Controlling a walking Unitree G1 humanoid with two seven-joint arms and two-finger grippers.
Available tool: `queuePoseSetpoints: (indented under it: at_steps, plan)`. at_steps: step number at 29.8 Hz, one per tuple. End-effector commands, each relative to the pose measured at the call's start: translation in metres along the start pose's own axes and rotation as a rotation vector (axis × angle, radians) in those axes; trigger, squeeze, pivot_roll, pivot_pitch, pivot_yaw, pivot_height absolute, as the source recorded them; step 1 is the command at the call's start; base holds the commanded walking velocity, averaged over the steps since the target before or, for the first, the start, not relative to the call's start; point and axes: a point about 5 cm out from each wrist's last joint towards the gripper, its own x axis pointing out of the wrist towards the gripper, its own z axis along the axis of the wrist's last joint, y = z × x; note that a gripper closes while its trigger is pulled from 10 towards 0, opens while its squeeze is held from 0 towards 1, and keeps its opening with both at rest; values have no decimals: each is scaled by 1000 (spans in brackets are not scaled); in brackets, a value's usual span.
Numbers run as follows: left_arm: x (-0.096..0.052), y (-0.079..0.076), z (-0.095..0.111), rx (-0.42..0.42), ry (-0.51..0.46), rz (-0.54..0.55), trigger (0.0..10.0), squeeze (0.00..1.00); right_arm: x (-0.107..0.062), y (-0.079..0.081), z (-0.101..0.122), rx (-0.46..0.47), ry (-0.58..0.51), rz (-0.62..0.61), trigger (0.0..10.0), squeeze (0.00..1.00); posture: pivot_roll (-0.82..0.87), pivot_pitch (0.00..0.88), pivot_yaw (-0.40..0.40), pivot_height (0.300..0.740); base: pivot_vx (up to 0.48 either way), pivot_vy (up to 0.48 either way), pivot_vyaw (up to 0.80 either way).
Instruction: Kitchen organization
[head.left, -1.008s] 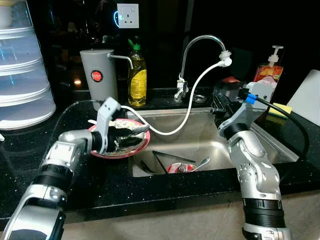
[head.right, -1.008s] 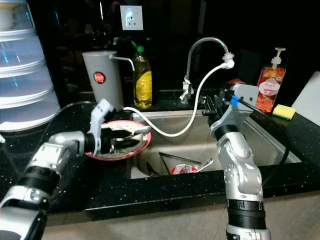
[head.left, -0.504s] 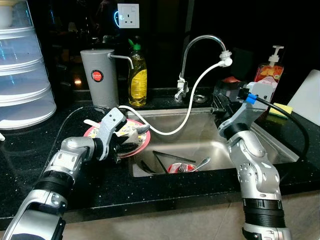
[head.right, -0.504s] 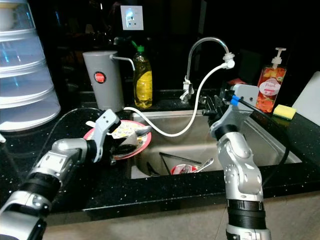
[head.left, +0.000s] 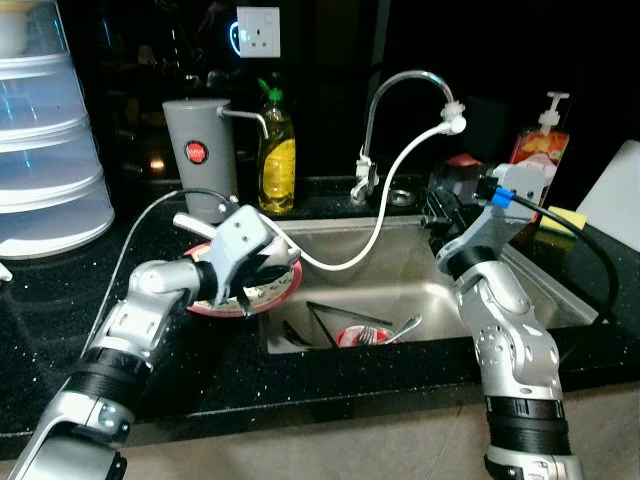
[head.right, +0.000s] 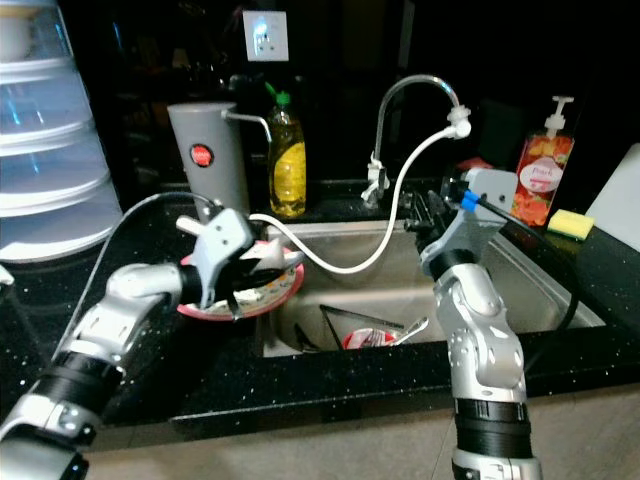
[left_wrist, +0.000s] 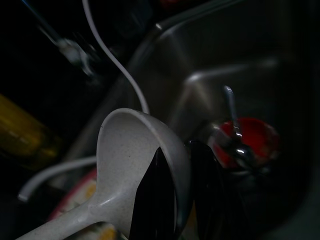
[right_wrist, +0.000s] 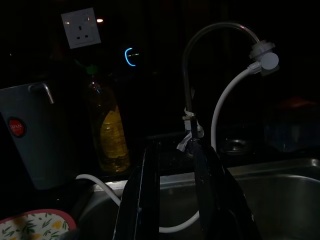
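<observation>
The left gripper (left_wrist: 175, 200) holds a pale spoon (left_wrist: 135, 155). The two black fingers are narrow on the wall of the bowl of the spoon, one inside and one outside. The spoon is lifted just above the red-rimmed plate (head.left: 275, 290), which lies on the dark surface (head.left: 60, 300) at the left edge of the sink (head.left: 420, 275). Its handle points away from the sink, toward the grey kettle (head.left: 200, 155), and its bowl points toward the sink.

The important relation is this: the sink is just beside the plate, on the side where the bowl of the spoon points. Inside the sink there is a red bowl (head.left: 352, 335) with some cutlery. So the left arm is clearly the nearer one, and I judge it only has to carry the spoon along its long axis, over the sink edge, and lower it. The white hose (head.left: 385, 200) from the tap hangs into the sink close to the plate and could be caught on the way.

The right gripper (right_wrist: 172, 190) is held over the far right side of the sink. Its fingers are a little apart and hold nothing.
</observation>
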Motion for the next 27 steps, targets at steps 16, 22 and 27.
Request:
queuePoseSetpoints:
  at_steps: [16,22,27]
  plan:
    - [47,-51,93,-254,-493,-437,10000,0,1,-2,4,-5,-12,-4,10000,0,28,22,-31,740,0,0,0]
    - [65,-44,85,-448,-479,-463,10000,0,-1,-3,6,-11,-19,-14,10000,0,16,23,-24,740,0,0,0]
    - [77,-35,65,-669,-424,-312,10000,0,-3,-6,7,-21,-20,-24,10000,0,6,27,-18,740,0,0,0]
